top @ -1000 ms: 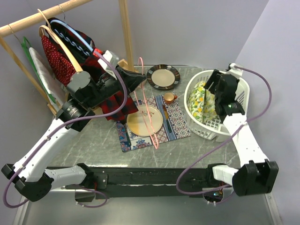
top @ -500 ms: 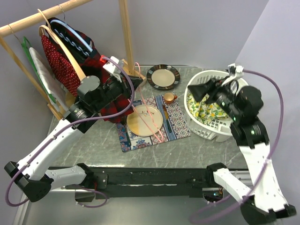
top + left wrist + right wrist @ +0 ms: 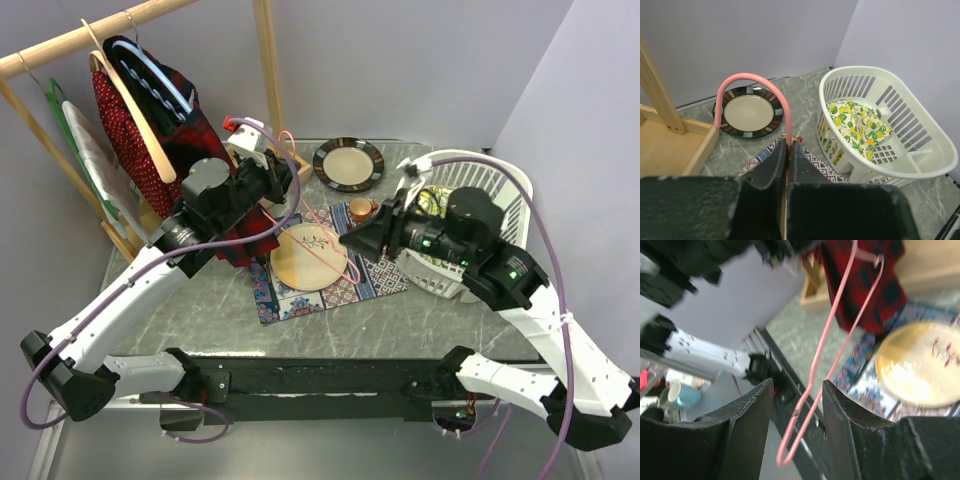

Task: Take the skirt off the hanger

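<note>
Left gripper [image 3: 788, 146] clamps the pink hanger [image 3: 752, 80] near the far edge, steadying it. Right gripper [image 3: 350, 240], half open, closes in on the hanger.

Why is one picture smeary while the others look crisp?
Right wrist view: soft all over, probably motion blur; the pink hanger is smeared and the yellow plate is blurred. Left wrist view: the basket is crisp, while the fingers close to the lens are dark, with little detail. Top external view: sharp and evenly lit, no harsh shadows on the table.
</note>
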{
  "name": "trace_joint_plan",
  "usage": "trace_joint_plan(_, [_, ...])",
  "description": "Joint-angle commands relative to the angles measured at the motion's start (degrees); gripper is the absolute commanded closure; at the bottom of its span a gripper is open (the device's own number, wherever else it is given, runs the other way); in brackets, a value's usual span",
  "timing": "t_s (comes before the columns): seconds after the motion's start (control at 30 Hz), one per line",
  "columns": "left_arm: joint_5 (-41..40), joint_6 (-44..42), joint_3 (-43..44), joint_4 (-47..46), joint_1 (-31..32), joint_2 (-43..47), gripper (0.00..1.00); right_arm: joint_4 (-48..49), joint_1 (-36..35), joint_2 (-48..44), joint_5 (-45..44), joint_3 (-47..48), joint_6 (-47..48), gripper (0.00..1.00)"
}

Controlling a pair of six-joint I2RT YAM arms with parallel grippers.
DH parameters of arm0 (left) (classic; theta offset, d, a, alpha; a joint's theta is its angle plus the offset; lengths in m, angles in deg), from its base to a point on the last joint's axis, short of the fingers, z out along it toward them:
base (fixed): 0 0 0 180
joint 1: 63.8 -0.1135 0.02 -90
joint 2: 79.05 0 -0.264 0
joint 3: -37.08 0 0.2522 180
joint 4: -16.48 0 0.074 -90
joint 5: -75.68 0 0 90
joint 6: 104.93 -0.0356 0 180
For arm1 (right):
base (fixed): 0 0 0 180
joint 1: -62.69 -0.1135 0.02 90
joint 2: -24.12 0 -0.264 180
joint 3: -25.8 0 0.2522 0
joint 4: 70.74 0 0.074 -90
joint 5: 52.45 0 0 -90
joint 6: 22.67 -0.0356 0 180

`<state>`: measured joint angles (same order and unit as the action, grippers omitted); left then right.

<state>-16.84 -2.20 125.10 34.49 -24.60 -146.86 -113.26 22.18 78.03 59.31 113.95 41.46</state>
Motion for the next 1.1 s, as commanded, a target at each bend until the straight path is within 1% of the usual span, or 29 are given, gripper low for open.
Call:
trace_joint_plan(0.0, [-2.9,-1.5,0.2,-1.3,0.8,-0.4,0.99,-6.1,-4.3,1.2,-8.0,3.0,1.8,0.49])
trace_joint_plan(0.1, [-3.9,-2.0,0.0,-1.3,0.9,-0.5,0.99,-8.0,-6.9,1.8,-11.4,2.3,2.3,0.53])
trace_joint_plan(0.13, [-4.1,-2.1,-0.1,-1.3,1.0,-0.6,0.99,-8.2,-7.5,1.6,-14.1,2.0,2.3,0.55])
trace_joint_plan(0.17, [-4.4,-2.4,-0.1,-1.3,1.0,-0.6,0.99,-8.7,-7.9,1.5,-15.3,1.7,2.2,0.59])
trace_joint_plan(0.23, [-4.8,-2.4,-0.1,-1.3,1.1,-0.6,0.99,-9.5,-8.8,1.4,-17.4,1.8,2.4,0.61])
trace_joint_plan(0.37, [-6.0,-3.1,-0.3,-1.4,1.1,-0.6,0.99,-11.8,-10.0,1.6,-18.8,2.2,4.6,0.61])
trace_joint_plan(0.5, [-6.3,-3.2,-0.4,-1.4,1.3,-0.7,0.99,-12.3,-10.7,1.5,-18.1,1.1,5.3,0.6])
trace_joint_plan(0.57, [-6.4,-3.3,-0.3,-1.5,1.3,-0.7,0.99,-13.0,-11.0,1.9,-18.5,0.8,5.3,0.62])
trace_joint_plan(0.6, [-6.7,-3.4,-0.6,-1.6,1.3,-0.5,0.99,-13.2,-11.1,1.8,-19.7,0.6,5.3,0.66])
trace_joint_plan(0.63, [-6.9,-3.4,-0.7,-1.8,1.3,-0.4,0.99,-13.3,-11.3,1.6,-20.3,0.3,5.2,0.8])
trace_joint_plan(0.7, [-7.0,-3.4,-0.9,-2.1,1.3,-0.2,0.99,-12.3,-11.2,0.9,-21.4,-0.2,4.9,1.0])
trace_joint_plan(0.8, [-6.6,-3.2,-0.3,-1.5,1.3,-0.6,0.98,-10.1,-11.3,-1.0,-22.8,-0.8,5.5,1.0])
trace_joint_plan(0.87, [-6.0,-2.9,0.8,-0.5,1.3,-0.9,0.88,-7.7,-11.2,-2.8,-25.4,-1.4,6.3,1.0])
trace_joint_plan(0.9, [-5.7,-2.7,1.0,-0.4,1.3,-0.9,0.71,-7.2,-11.3,-3.3,-27.5,-2.0,6.9,1.0])
trace_joint_plan(0.93, [-4.7,-2.4,1.1,-0.4,1.3,-0.9,0.62,-6.8,-11.3,-3.7,-31.8,-2.1,7.5,1.0])
trace_joint_plan(0.97, [-4.2,-2.3,1.0,-0.5,1.3,-0.5,0.54,-6.5,-11.3,-3.8,-34.1,-2.1,9.0,1.0])
trace_joint_plan(1.0, [-3.6,-2.2,0.8,-0.8,1.3,-0.2,0.39,-6.2,-11.2,-3.7,-35.5,-2.1,9.7,1.0])
trace_joint_plan(1.07, [-2.3,-1.5,0.5,-1.3,1.3,1.1,0.29,-4.1,-11.3,-4.3,-37.5,-2.6,11.4,1.0])
